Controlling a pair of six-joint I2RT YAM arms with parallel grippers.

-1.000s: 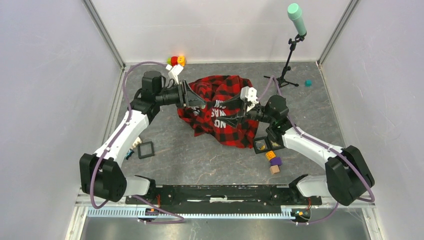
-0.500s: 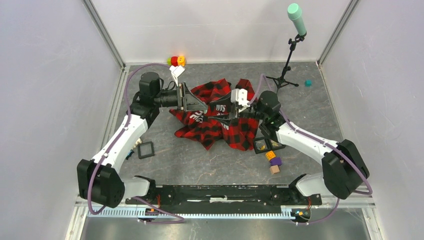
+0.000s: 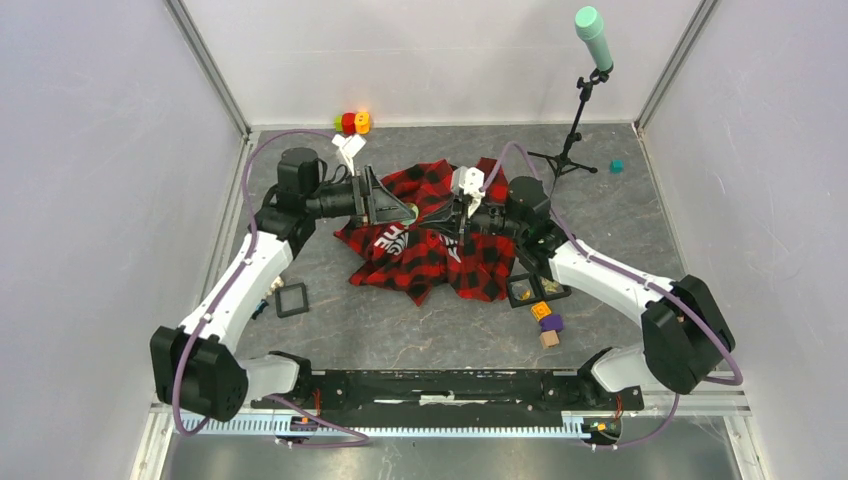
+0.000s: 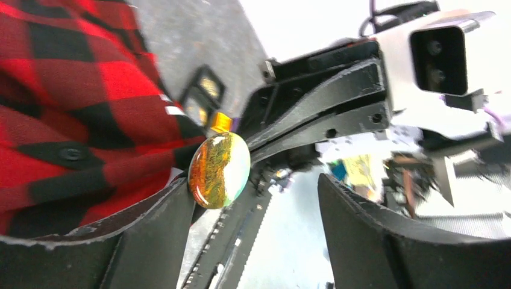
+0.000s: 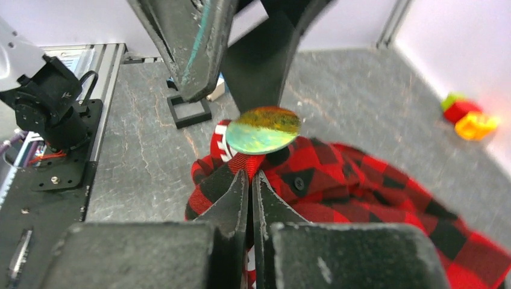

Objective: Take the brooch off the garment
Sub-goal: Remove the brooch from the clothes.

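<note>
The oval brooch with a glossy amber, green and white face (image 4: 219, 170) sits pinned on the red-and-black buffalo-check flannel shirt (image 3: 482, 268), which lies crumpled in a heap on the grey stone-patterned table (image 3: 400, 335). Part of the white block lettering (image 3: 392, 238) shows at the heap's left side.

The left pincer (image 4: 256, 183) is released, its two black fingers standing wide apart. In the left wrist view, the brooch lies in the gap between them. It is far over to one side, close against the inner edge of the finger (image 4: 150, 235) that lies along the checked cloth, and well apart from the other finger. A black shirt button (image 4: 73, 154) shows on the fabric just beyond that near finger.

The right pincer (image 5: 249, 176) reaches in from the opposite side, clenched with its fingers pressed flat together. In the right wrist view, its tips end at a raised fold of the shirt just beneath the brooch. The brooch hangs just past them, face tilted up. Whether the tips pinch cloth, the back of the brooch or nothing cannot be told.

From above, the two pincers meet over the upper middle of the shirt, with the brooch between them.
</note>
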